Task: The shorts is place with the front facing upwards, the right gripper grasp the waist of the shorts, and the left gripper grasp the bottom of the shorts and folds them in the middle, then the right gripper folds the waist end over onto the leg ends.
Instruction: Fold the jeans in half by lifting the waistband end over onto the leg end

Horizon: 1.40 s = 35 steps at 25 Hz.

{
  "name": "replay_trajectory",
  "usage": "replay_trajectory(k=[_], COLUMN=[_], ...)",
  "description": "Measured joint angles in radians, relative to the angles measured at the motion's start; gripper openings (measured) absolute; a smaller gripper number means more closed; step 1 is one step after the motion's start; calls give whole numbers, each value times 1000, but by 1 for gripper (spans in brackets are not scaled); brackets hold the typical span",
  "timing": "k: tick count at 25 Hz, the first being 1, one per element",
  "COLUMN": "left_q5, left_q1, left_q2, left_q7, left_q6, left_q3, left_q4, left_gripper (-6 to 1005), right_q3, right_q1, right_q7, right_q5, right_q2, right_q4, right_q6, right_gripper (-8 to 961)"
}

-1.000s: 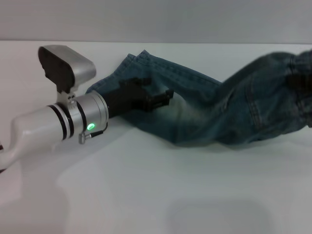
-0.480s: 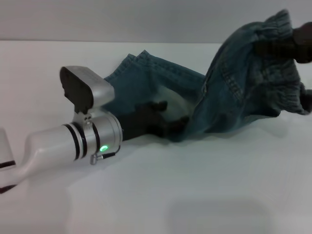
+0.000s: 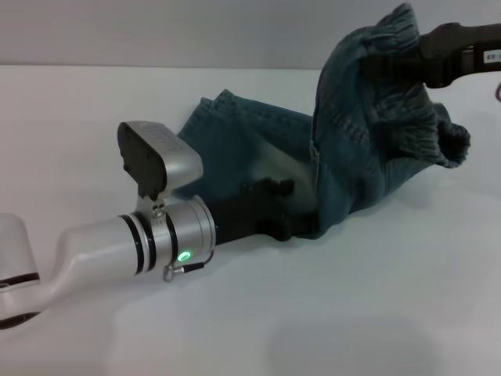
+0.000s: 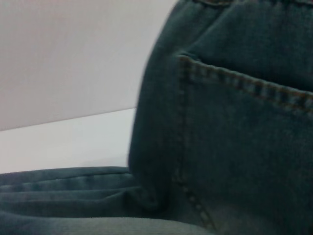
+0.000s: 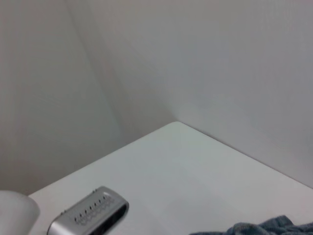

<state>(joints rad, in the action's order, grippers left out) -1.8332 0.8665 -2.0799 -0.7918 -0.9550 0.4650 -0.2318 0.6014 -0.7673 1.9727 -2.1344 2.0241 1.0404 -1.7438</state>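
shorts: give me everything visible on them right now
The shorts are blue-green denim with tan stitching and a pale faded patch. The gathered elastic waist is lifted off the white table by the right gripper, the body hanging in a steep drape. The legs lie flat on the table, running toward the far left, where the left gripper rests on them. The left wrist view shows a stitched pocket seam.

Blue-green denim on a white bench

The shorts (image 3: 344, 149) are blue-green denim with a paler faded patch (image 3: 274, 160) beside the left claw (image 3: 274, 207), a darker ribbed waist (image 3: 407, 102) and tan stitching along the pocket seam (image 4: 244, 83). The left claw is black, on a silver-white wrist (image 3: 168, 235) with 3 black rings and 1 green light (image 3: 185, 255). The right claw (image 3: 407, 59) is black with a small white label (image 3: 491, 55). The bench (image 3: 329, 313) is plain white against a grey wall (image 3: 156, 31).
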Motion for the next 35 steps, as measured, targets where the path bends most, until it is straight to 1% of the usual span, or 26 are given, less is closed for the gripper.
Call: replay_trajectory(k=[1,5,12,20,30,35], left_q5=[-25,-112,-255,-365,-377,-377], left_q1=[0,-2,-15,-31,-48,-87], left_q2=[0,0,0,0,1,15], left_q7=[1,1,3,4,30,19], left_q6=[0,2,4,9,18,11], left_q3=[-25,-107,-226,-326,-370,-413], left_q4=[-7,-28,-60,-96,-133,-74], left_gripper=[798,798,798,798,798,798], right_q3=[5,19,40,61,98,102], right_q1=[-13,-27,-61,-82,-83,-68], right_q7=[-2,-2,-2,-3,-14,-20], right_q5=[1,1,1,1,1,0], right_q2=[-1,-1,1,0,2,-3], right_q4=[-16,-26,-53,-82,-101,-104], right_q6=[3,4,4,9,17,17], right_gripper=[61,61,61,61,62,62])
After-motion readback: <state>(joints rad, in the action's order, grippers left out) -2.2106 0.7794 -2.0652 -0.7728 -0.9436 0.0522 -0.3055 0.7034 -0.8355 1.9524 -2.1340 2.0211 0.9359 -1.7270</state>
